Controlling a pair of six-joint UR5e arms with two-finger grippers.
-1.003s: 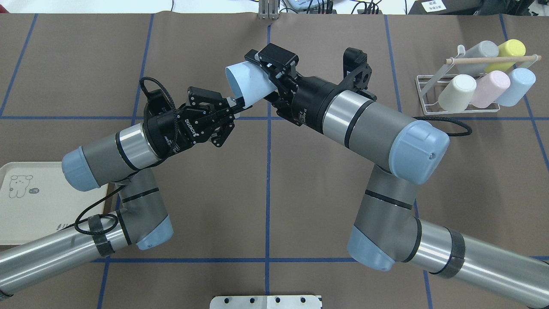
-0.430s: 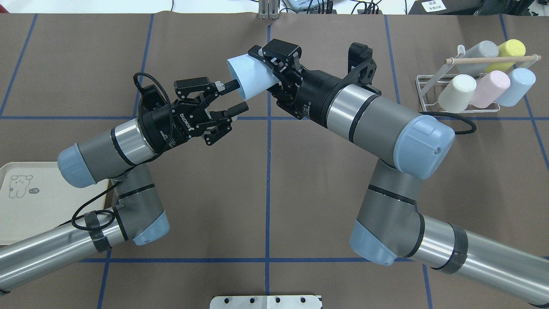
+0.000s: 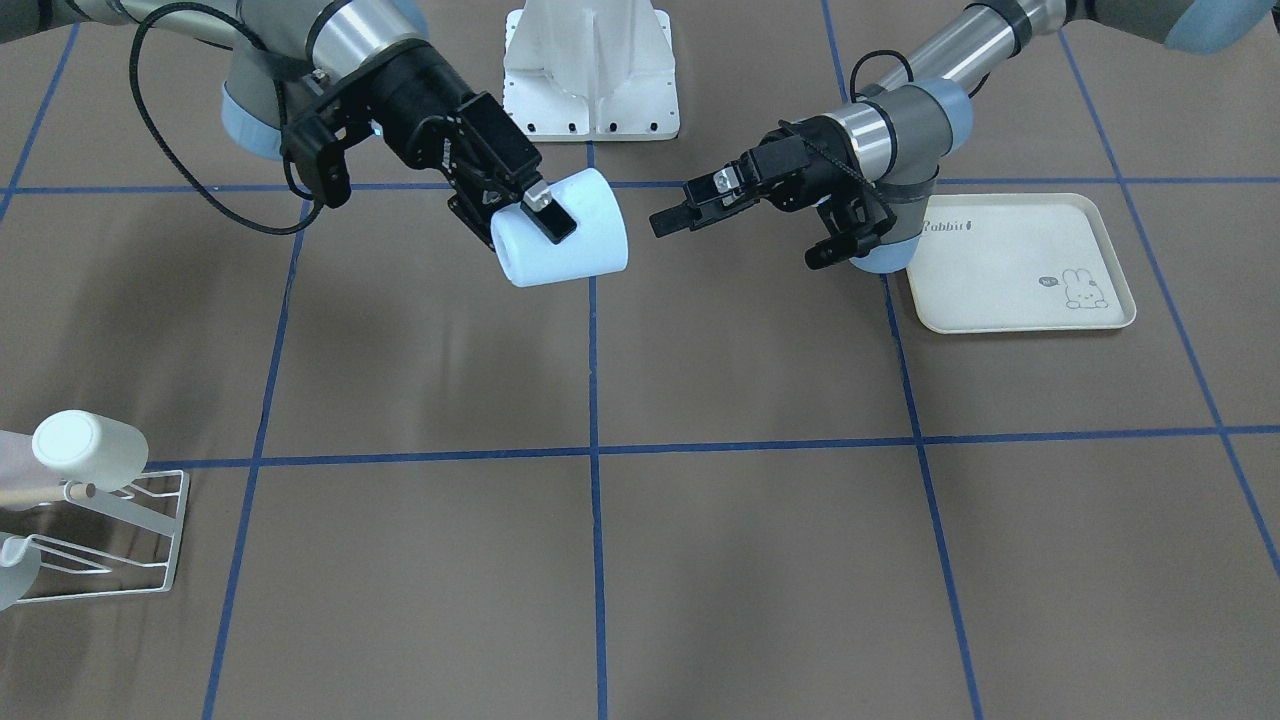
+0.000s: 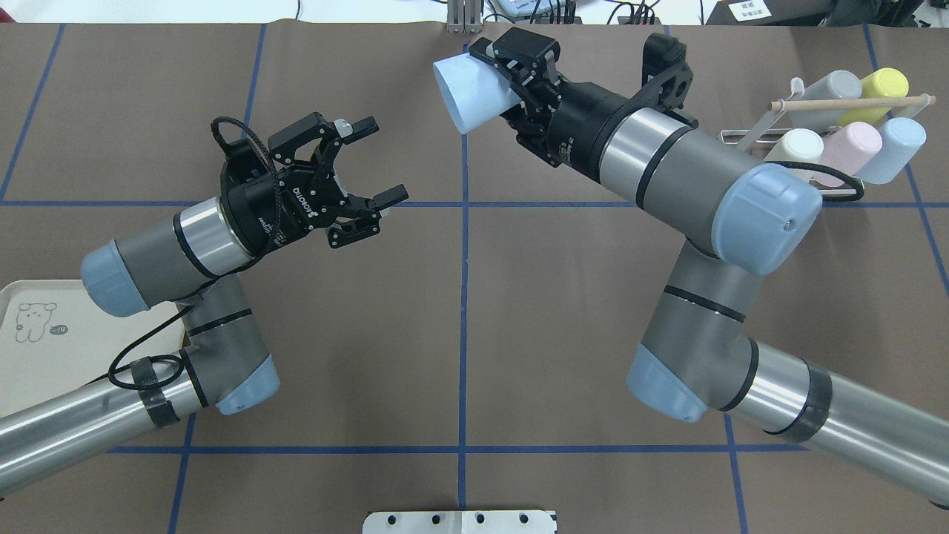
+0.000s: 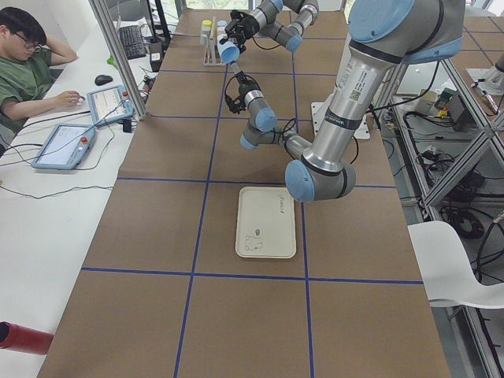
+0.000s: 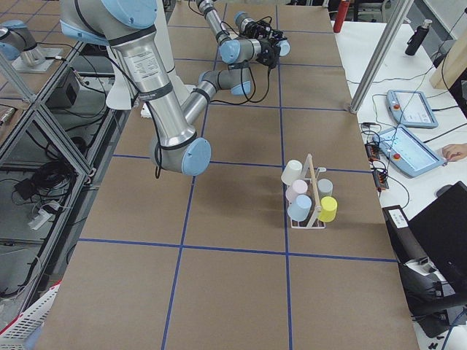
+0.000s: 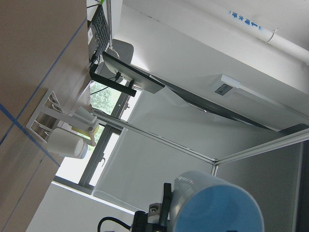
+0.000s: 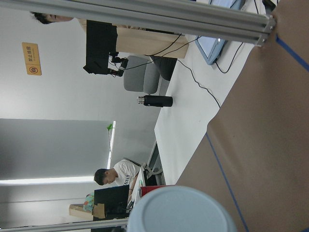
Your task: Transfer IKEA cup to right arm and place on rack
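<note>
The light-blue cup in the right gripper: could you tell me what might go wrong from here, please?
1. The right gripper pinches the light-blue cup only toward its closed end, so it might tilt or slip while swinging.
2. The rack already carries five cups; sliding another on could knock a neighbour.

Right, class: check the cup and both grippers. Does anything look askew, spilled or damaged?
Nothing stands out. The pale blue cup lies sideways in the right gripper; the left gripper is open, clear of it.
</note>
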